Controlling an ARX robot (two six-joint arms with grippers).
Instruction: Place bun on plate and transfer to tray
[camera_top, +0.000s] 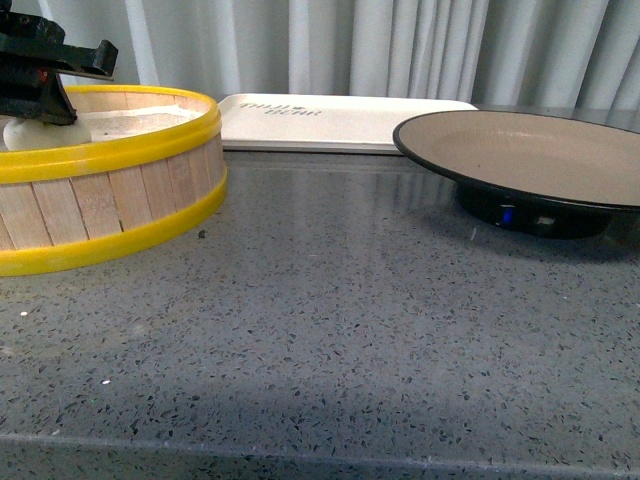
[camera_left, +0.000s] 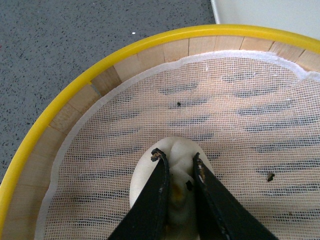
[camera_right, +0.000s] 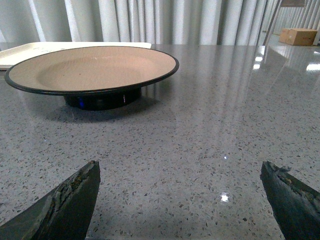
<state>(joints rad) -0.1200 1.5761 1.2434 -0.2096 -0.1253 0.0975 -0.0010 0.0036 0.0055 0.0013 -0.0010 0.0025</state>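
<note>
— Where is the small round off-white dough bun?

— Inside the round wooden steamer basket with yellow rims, at about 9 o'clock in the front view. It sits over the white mesh liner, well in from the basket's wall. I cannot tell whether it rests on the mesh or hangs just clear of it.

— And the left end effector?

— Its two black fingers are clenched on the bun's pinched top, one on each side, grasping it.

— The right end effector?

— It is released, the fingers spread wide apart over the grey speckled stone desk, holding nothing.

— Where is the wide shallow round plate with the tan inside and black rim?

— It stands upright on its black foot at roughly 2 o'clock in the front view, well apart from the basket. The right wrist view sees it ahead of that end effector.

— The flat rectangular cream-white tray?

— At 12 o'clock, lying flat at the back of the desk between basket and plate. Its dark lettering is at the end nearer the basket. One corner passes behind the plate's rim.
</note>
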